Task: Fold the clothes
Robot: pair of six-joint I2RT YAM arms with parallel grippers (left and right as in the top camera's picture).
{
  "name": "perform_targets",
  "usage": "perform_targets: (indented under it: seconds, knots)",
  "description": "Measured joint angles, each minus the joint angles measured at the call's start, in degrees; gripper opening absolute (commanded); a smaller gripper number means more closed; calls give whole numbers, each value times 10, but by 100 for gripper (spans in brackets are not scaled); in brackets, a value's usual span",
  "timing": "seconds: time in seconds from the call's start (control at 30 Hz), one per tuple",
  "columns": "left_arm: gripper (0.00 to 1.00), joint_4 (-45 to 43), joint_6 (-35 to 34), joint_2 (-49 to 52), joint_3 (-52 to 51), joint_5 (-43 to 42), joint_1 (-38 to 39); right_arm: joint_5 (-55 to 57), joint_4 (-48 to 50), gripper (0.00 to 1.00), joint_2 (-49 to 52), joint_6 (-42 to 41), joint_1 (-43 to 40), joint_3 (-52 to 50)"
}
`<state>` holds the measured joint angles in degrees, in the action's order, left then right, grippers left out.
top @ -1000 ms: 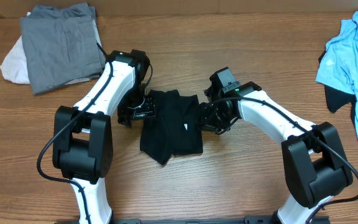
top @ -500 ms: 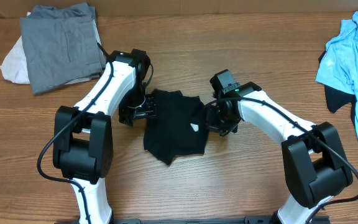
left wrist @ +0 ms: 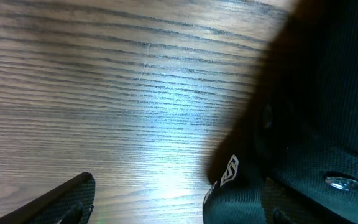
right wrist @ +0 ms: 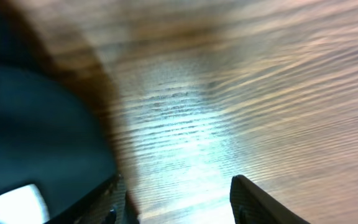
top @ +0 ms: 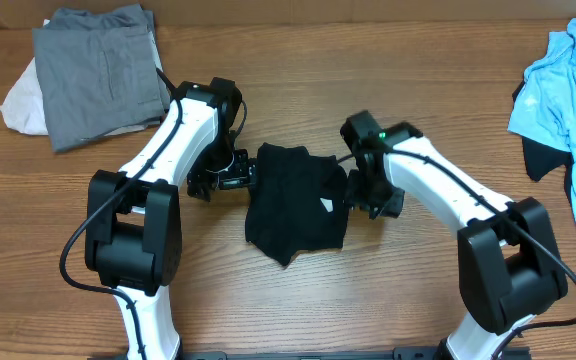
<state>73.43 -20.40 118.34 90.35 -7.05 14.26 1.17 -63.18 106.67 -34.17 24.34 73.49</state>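
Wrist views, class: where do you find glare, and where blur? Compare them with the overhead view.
Left wrist: a pale glare patch on the table, the grain sharp, but the edge of the shirt near the lens is soft. Right wrist: a similar glare patch, with the whole frame smeared by blur. Overhead: evenly lit and sharp, with no strong glare.

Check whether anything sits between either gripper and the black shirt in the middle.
Nothing visible does. The left gripper and right gripper flank the black shirt, each open beside its edge, only bare table between.
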Motion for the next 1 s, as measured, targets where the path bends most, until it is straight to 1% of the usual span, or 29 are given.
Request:
perform_targets:
  seconds: [0.03,0.07,0.1,0.13,0.17,0.2,0.27,0.3,0.33,0.4,0.43,0.57,0.7,0.9,1.0]
  knots:
    - [88,0,0,0,0,0,0,9,-22,45,0,-1,-2,28]
    - [91,0,0,0,0,0,0,11,-42,36,0,-4,-3,53]
    - [97,0,0,0,0,0,0,11,-57,29,0,-6,-3,75]
    - [100,-1,0,0,0,0,0,8,-65,24,0,-2,-4,93]
    - [98,-2,0,0,0,0,0,-5,-69,18,0,0,-5,122]
    - [89,-2,1,0,0,0,0,-20,-65,13,0,8,-6,139]
    - [70,-3,2,0,0,0,0,-71,-40,9,0,31,-6,163]
    - [56,-5,0,0,0,0,0,-100,-26,6,0,47,-7,168]
    - [43,-8,1,0,0,0,0,-130,-8,6,0,60,-7,168]
    - [8,-9,0,0,0,0,0,-185,18,6,0,84,-7,166]
    - [4,-10,-1,0,0,0,0,-208,29,6,0,93,-7,164]
    - [4,-8,0,0,0,-3,0,-286,93,6,0,114,-6,138]
    - [4,-8,11,0,0,-36,0,-363,175,6,9,121,-6,86]
    - [4,-9,86,0,0,-144,11,-420,229,5,77,116,-6,40]
    - [4,-9,115,0,0,-173,22,-432,256,6,120,111,-8,37]
